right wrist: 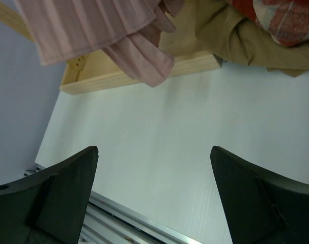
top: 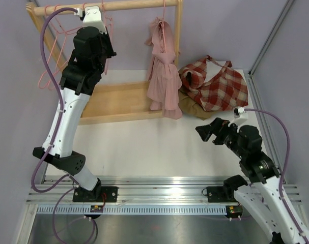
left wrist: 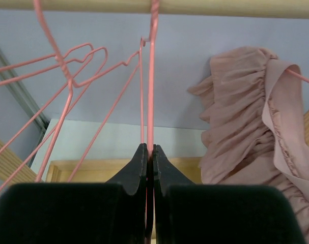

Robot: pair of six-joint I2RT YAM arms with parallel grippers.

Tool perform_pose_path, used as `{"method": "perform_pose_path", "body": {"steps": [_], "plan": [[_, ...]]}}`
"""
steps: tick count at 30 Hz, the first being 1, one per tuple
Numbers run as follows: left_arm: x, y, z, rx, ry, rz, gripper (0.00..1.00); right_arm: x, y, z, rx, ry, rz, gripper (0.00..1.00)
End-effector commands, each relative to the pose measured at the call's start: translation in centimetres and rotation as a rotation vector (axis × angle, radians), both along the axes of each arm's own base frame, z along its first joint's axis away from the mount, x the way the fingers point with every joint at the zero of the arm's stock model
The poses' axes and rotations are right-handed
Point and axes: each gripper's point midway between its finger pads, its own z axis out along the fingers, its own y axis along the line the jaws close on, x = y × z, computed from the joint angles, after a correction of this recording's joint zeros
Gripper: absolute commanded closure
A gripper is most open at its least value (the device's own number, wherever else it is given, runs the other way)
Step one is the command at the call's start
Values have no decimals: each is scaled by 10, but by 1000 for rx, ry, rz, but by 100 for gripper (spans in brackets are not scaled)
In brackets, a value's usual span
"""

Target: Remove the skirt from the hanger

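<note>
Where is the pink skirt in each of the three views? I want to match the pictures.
Top external: the pink skirt hangs from the rail, right of centre.
Left wrist: right side, gathered ruffles.
Right wrist: top left, only its hem.
Shared landmark: the wooden rack base.

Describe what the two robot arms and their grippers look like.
The left arm and right arm have white links and black joints, with a lilac cable looping along each. The left gripper and right gripper have matte black wedge-shaped fingers.
</note>
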Motion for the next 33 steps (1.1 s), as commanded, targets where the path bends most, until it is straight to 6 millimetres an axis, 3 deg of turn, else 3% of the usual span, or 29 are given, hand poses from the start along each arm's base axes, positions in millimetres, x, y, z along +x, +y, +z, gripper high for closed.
{"method": "perform_pose_path", "body": {"steps": [1, 3, 4, 8, 13, 14, 15, 16, 17, 20, 26, 31, 33], "plan": [[-2, 5, 8, -104, -34, -22, 100, -26, -11, 19, -23, -10, 9, 1], [-4, 3, 2, -114, -34, -37, 100, -29, -11, 27, -13, -23, 14, 1], [-15, 2, -10, -135, -19, -57, 99, -29, -8, 36, -2, -37, 25, 1], [-25, 2, -15, -146, -15, -75, 89, -25, -7, 39, -9, -45, 26, 1], [-30, 1, -18, -124, 12, -93, 84, -25, -8, 44, -8, -58, 27, 1], [-31, 1, -17, -122, 15, -99, 64, -26, -8, 43, -8, -57, 29, 1], [-33, -2, -15, -123, 14, -116, 36, -27, -8, 42, -7, -56, 27, 1], [-35, -2, -12, -130, 7, -121, 13, -29, -9, 43, -5, -60, 26, 1], [-40, -2, -4, -147, -13, -132, 1, -30, -9, 43, -6, -60, 27, 1], [-48, -19, 11, -198, -49, -225, 1, -32, -12, 41, -10, -60, 19, 1], [-54, -82, 30, -231, -92, -426, 2, -34, -14, 40, -22, -58, 18, 1], [-31, -126, 34, -268, -78, -507, 29, -36, -17, 42, -25, -62, 8, 0], [-24, -141, 33, -279, -75, -528, 27, -38, -18, 43, -27, -63, 4, 0]]}}
